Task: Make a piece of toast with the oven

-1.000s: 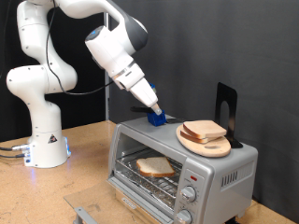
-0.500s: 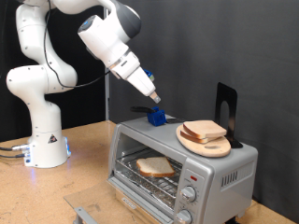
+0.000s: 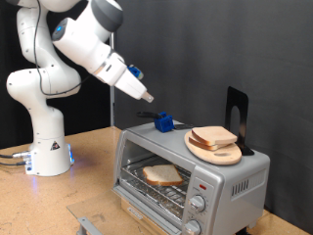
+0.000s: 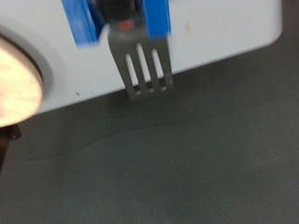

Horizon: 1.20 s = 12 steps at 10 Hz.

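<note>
Hanging above the oven (image 3: 191, 176), off its upper-left corner in the exterior view: gripper (image 3: 147, 97), finger state impossible to tell. Well below it, inside the oven on the wire rack, door down: piece of toast (image 3: 162, 174). On the oven's roof: blue fork holder (image 3: 164, 122), wooden board (image 3: 215, 150) with more slices.

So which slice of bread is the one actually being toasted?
Find the silver toaster oven on the wooden table. Look through its door: one pale slice lies alone on the wire rack inside. The other slices are stacked on a round wooden board on the oven's roof.
</note>
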Tool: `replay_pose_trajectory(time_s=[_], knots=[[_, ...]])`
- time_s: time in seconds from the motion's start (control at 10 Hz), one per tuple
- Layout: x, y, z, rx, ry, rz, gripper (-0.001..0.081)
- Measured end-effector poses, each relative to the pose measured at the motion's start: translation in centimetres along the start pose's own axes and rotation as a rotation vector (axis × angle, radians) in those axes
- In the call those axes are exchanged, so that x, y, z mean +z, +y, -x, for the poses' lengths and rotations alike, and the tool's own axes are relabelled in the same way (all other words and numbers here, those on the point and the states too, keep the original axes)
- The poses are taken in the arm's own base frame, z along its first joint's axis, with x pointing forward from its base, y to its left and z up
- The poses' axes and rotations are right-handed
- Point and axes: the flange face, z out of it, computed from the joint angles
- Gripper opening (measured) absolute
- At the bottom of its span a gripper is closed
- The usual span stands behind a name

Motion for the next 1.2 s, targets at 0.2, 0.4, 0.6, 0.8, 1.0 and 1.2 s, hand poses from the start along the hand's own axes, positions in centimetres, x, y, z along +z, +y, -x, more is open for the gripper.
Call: replay_pose_trajectory(time_s=[0.2, 0.4, 0.6, 0.8, 1.0, 1.2], knots=[[-2.1, 1.4, 0.7, -0.011, -0.008, 0.002, 0.0803], [-2.2, 1.5, 0.9, -0.017, -0.008, -0.018, 0.0803], [-4.4, 2.9, 2.7, -0.026, 0.024, -0.091, 0.0803], [-6.9, 4.7, 4.6, 0.014, 0.038, -0.102, 0.0803], [-8.8, 6.1, 6.0, 0.045, 0.065, -0.092, 0.0803], [-8.3, 5.8, 6.3, 0.100, 0.002, -0.138, 0.0803]])
